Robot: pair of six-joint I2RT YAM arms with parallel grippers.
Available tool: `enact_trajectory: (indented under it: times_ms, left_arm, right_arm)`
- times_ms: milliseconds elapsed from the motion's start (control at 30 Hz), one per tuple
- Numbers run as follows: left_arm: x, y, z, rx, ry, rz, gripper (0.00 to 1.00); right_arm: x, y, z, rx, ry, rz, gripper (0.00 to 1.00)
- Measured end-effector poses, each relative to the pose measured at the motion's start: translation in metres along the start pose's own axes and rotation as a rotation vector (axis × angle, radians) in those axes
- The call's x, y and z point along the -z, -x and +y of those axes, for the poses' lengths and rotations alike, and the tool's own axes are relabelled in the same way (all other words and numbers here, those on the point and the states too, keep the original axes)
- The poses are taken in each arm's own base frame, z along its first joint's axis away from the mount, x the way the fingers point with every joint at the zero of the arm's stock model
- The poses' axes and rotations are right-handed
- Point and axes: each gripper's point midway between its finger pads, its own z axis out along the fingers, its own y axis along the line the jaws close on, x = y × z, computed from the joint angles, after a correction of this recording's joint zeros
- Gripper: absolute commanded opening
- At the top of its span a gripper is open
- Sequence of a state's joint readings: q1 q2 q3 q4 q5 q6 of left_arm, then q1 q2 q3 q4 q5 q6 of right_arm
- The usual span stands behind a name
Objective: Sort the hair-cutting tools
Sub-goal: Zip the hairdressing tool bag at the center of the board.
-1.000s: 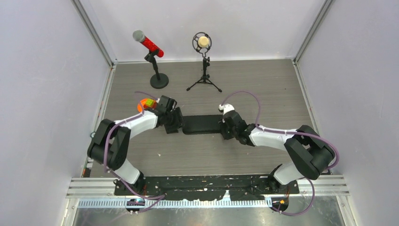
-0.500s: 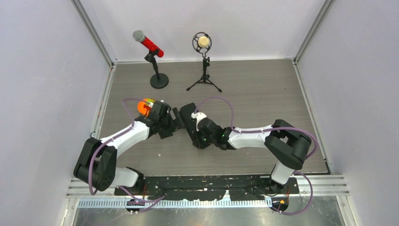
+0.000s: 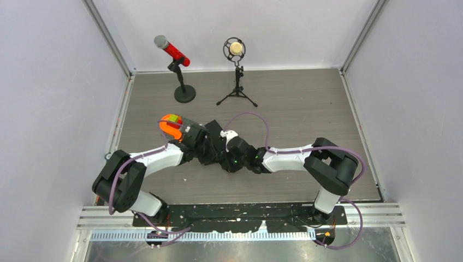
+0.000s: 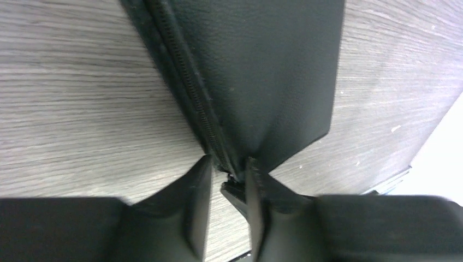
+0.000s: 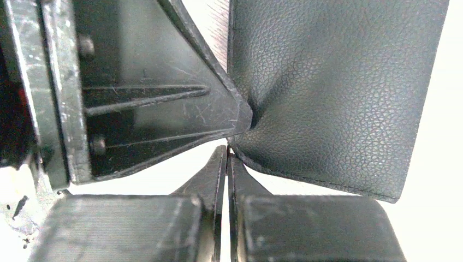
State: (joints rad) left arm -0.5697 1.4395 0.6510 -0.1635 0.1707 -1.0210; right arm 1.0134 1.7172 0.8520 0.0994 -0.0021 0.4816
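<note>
At mid-counter, left fingers (image 4: 225,188) part-open astride the zip edge at one corner of the black zip case (image 4: 262,71), touching it; grip uncertain. Right fingers (image 5: 226,158) pressed shut, pinching the same corner of the case. Case resting on grey counter (image 3: 306,103). Beyond, two microphones (image 3: 177,65). Hair-cutting tools unseen.

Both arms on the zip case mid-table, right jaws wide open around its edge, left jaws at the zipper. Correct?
Not quite. The right gripper is pinched shut on the zip case edge, as the right wrist view shows. The left gripper at the zipper is right.
</note>
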Motion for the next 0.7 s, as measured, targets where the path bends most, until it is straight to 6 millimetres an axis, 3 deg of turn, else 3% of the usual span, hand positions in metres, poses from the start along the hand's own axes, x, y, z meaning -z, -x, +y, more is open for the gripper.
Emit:
enact_trajectory:
  times_ms: [67,233,367,700]
  left_arm:
    - [-0.002,0.000,-0.004,0.012,-0.015,0.001,0.00]
    - [-0.001,0.000,-0.007,0.013,-0.019,0.003,0.00]
    - [0.000,0.000,-0.008,0.000,-0.012,0.009,0.00]
    - [-0.001,-0.002,-0.004,-0.084,-0.007,0.035,0.00]
  right_arm:
    - [0.000,0.000,0.000,0.000,-0.001,0.000,0.05]
    - [0.002,-0.002,-0.005,0.003,-0.021,-0.003,0.05]
    - [0.016,-0.003,-0.018,0.022,-0.077,-0.014,0.05]
    - [0.051,-0.001,-0.081,-0.010,-0.235,-0.028,0.05]
